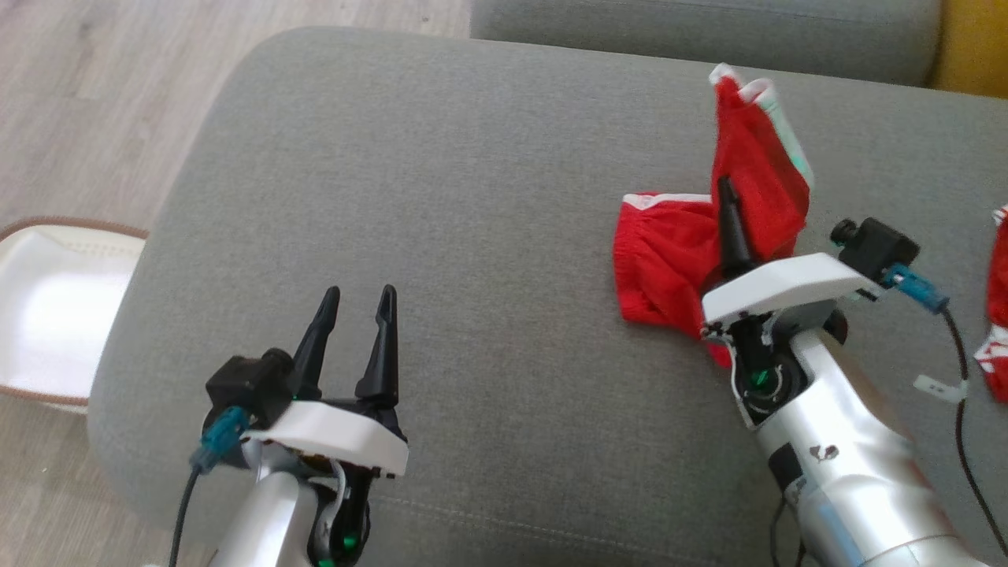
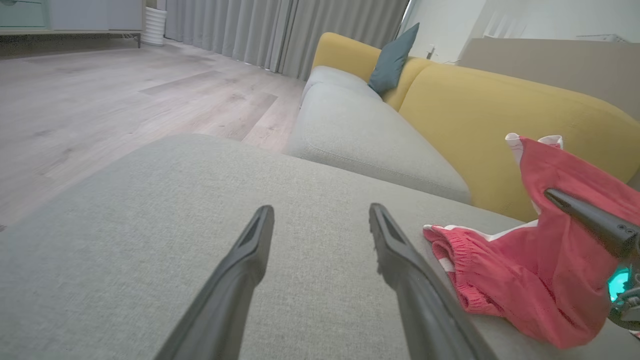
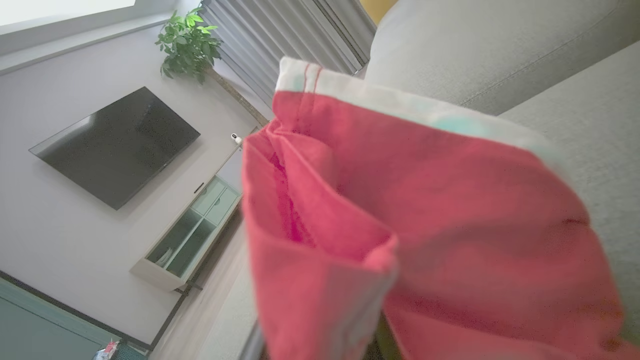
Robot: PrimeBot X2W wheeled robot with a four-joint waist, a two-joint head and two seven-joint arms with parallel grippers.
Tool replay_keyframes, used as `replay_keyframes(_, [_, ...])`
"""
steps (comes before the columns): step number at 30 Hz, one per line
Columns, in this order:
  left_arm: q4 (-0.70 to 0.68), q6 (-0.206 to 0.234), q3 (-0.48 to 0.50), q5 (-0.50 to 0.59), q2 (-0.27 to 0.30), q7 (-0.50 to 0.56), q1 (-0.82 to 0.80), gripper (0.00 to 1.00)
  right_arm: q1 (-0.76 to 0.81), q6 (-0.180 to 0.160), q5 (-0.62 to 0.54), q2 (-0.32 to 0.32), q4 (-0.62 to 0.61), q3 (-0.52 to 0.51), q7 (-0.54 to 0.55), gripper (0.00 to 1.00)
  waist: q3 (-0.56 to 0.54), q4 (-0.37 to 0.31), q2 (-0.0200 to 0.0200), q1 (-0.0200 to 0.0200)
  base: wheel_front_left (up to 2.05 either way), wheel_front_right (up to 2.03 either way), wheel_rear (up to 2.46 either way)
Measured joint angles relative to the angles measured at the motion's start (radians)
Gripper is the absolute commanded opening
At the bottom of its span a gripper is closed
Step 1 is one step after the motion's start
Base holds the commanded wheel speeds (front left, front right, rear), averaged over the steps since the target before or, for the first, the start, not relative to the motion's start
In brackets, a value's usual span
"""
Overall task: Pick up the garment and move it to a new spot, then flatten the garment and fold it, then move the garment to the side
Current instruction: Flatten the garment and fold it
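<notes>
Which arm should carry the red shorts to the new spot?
Right. The right pincer grips the red shorts, part lifted off the grey cushion. The left pincer is open over bare cushion, apart from them.

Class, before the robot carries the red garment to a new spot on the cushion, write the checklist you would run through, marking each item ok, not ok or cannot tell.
1. Right gripper has the garment: ok, one part is raised at its fingers.
2. Whole garment off the cushion: not ok, its gathered end lies there.
3. Grip firm enough: cannot tell, cloth hides the jaws.
4. Left gripper out of the way: ok, open, apart from the cloth.
5. Bare cushion to put it down: ok, to the garment's left.
6. Other red cloth untangled from it: ok, they lie apart.
</notes>
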Motion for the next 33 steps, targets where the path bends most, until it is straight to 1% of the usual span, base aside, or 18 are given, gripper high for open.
replay_keyframes(3, [-0.001, 0.003, -0.001, -0.003, 0.0, 0.0, 0.012, 1.0, 0.0, 0.0, 0.002, 0.0, 0.038, 0.039, -0.006, 0.0, -0.002, 0.021, 0.0, 0.0, 0.0, 0.0, 0.0])
replay_keyframes(10, [-0.001, 0.004, -0.004, -0.003, 0.0, 0.0, 0.017, 1.0, -0.002, 0.0, 0.009, -0.001, 0.1, 0.119, -0.011, 0.0, 0.0, 0.042, 0.0, 0.0, 0.0, 0.0, 0.0])
replay_keyframes(11, [-0.001, 0.004, -0.004, -0.003, 0.0, 0.0, 0.017, 1.0, -0.002, 0.0, 0.009, -0.001, 0.11, 0.133, -0.011, 0.41, 0.001, 0.044, 0.0, 0.0, 0.0, 0.0, 0.0])
replay_keyframes(12, [-0.001, 0.004, -0.004, -0.003, 0.0, 0.0, 0.017, 1.0, -0.002, 0.0, 0.009, -0.001, 0.11, 0.133, -0.011, 1.0, 0.001, 0.044, 0.0, 0.0, 0.0, 0.0, 0.0])
replay_keyframes(17, [-0.002, 0.004, -0.01, -0.01, 0.0, 0.0, 0.017, 1.0, -0.006, 0.0, 0.015, -0.002, 0.122, 0.219, -0.011, 1.0, 0.009, 0.051, 0.0, 0.0, 0.0, 0.0, 0.0])
replay_keyframes(20, [-0.002, 0.004, -0.017, -0.01, 0.0, 0.0, 0.017, 1.0, -0.025, 0.0, 0.011, -0.002, 0.152, 0.265, -0.014, 1.0, 0.016, 0.053, 0.0, 0.0, 0.0, 0.0, 0.0])
replay_keyframes(26, [-0.002, 0.004, -0.029, -0.012, 0.0, 0.0, 0.015, 1.0, -0.072, 0.0, 0.018, -0.002, 0.248, 0.325, -0.002, 1.0, 0.026, 0.064, 0.0, 0.0, 0.0, 0.0, 0.0])
replay_keyframes(30, [-0.001, 0.012, -0.026, -0.019, 0.0, 0.0, 0.015, 1.0, -0.085, 0.0, 0.031, -0.001, 0.264, 0.356, -0.007, 1.0, 0.023, 0.056, 0.0, 0.0, 0.0, 0.0, 0.0])
replay_keyframes(33, [-0.001, 0.011, -0.021, -0.019, 0.001, 0.0, 0.016, 1.0, -0.103, 0.0, 0.014, -0.002, 0.272, 0.361, -0.028, 1.0, 0.016, 0.035, 0.0, 0.0, 0.0, 0.0, 0.0])
